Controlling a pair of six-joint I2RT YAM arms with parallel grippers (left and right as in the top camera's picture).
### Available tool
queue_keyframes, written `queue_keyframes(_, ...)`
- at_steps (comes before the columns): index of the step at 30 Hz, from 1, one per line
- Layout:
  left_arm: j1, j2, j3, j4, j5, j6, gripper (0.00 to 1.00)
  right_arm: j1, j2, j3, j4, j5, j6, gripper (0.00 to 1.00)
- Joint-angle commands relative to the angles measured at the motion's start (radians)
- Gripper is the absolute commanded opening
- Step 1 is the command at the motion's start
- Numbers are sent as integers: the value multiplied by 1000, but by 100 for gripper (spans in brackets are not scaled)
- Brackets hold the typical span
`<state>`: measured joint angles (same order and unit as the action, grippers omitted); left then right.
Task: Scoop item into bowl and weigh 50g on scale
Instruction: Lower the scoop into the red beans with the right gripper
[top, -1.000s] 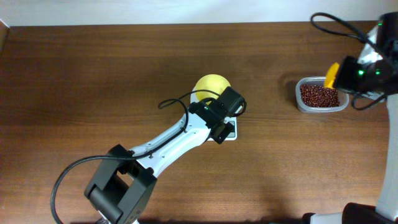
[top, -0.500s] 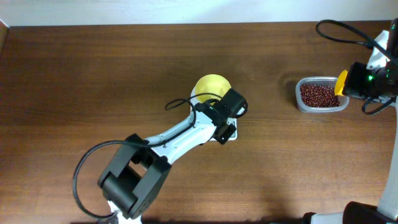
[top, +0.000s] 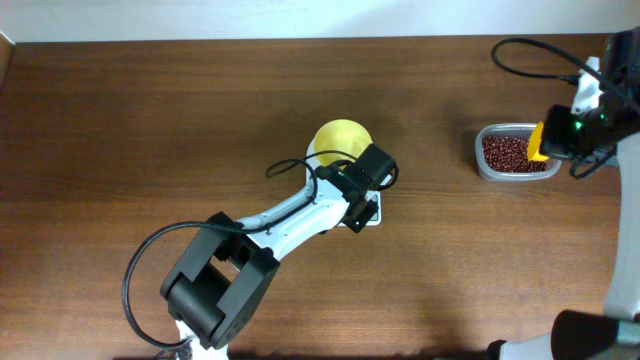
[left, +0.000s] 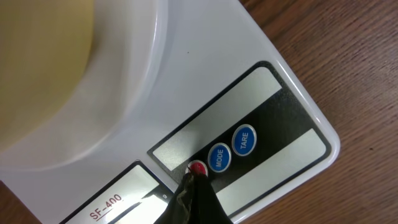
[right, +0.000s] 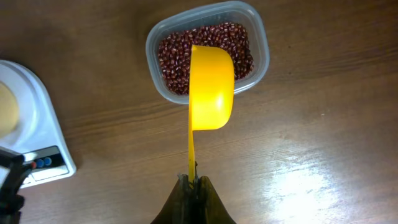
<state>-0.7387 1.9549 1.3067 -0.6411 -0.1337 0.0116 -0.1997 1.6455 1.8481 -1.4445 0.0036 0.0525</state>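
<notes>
While the bowl shows no beans in the parts of it that are visible, the task is judged to be at its preparation stage. The bowl sits on the scale, near the middle of the table, so placement is done. All the beans visible lie in the clear container at the right side of the table, well apart from the scale. Scooping, transfer and weighing to the target are left to do.

The left arm reaches diagonally from the near edge to the scale's front strip. The left gripper has its fingers pressed together with nothing between them, and their joined tip rests on the red button, beside the blue MODE and TARE buttons. This is judged to be a power or zero press. The display reading cannot be read.

The right gripper is clamped on the thin handle of the yellow scoop, wrist pointing down. The scoop's cup hangs over the near rim of the container, above the beans. No beans show on the scoop, and it does not touch the heap.
</notes>
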Motion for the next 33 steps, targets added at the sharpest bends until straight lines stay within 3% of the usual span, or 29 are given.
queue_keyframes(1, -5, 8, 3, 6, 14, 19, 0, -5, 58, -7, 18, 13, -44, 4)
queue_keyframes(18, -5, 8, 3, 6, 14, 19, 0, -64, 339, -10, 118, -29, -157, 4)
queue_keyframes(23, -5, 8, 3, 5, 14, 19, 0, -65, 347, -10, 137, -201, -180, 4)
queue_keyframes(27, -5, 8, 3, 5, 14, 18, 0, -72, 354, -11, 136, -225, -180, 4)
queue_keyframes(33, -5, 8, 3, 5, 14, 18, 0, -185, 359, -67, 135, -407, -200, 4)
